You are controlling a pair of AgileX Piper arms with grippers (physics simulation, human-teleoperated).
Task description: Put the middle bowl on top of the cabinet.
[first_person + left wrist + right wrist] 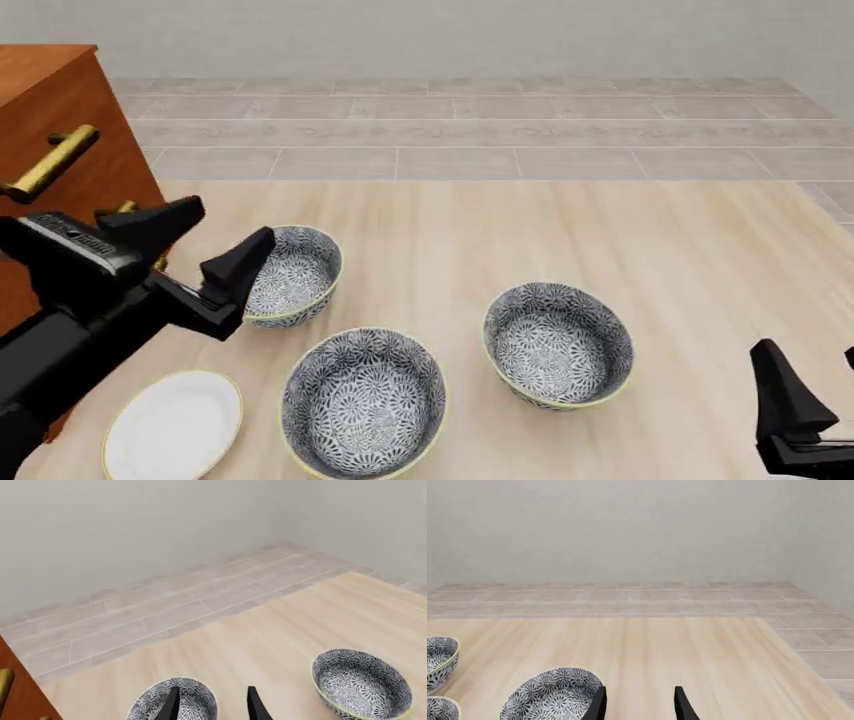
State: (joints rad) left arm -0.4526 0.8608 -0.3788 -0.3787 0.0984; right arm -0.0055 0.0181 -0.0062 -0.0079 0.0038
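A: On the pale wooden table (667, 250), the middle grey-and-white floral bowl with yellow rim (363, 400) sits between two alike, before the orange-brown wooden cabinet (54, 110).

B: Left tool (214, 235) hovers wide open, empty, over the far bowl (291, 275); right tool (638, 702) open, empty. Likely rigid, glazed, slippery: pinch the rim.

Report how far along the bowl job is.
Done: nothing yet; all three bowls sit on the table, and the cabinet top is bare where visible. In hand: the left gripper, open, is at the far-left bowl, not the middle bowl. The right gripper is open and holds nothing. Left: grasp the middle bowl, lift it, set it on the cabinet.
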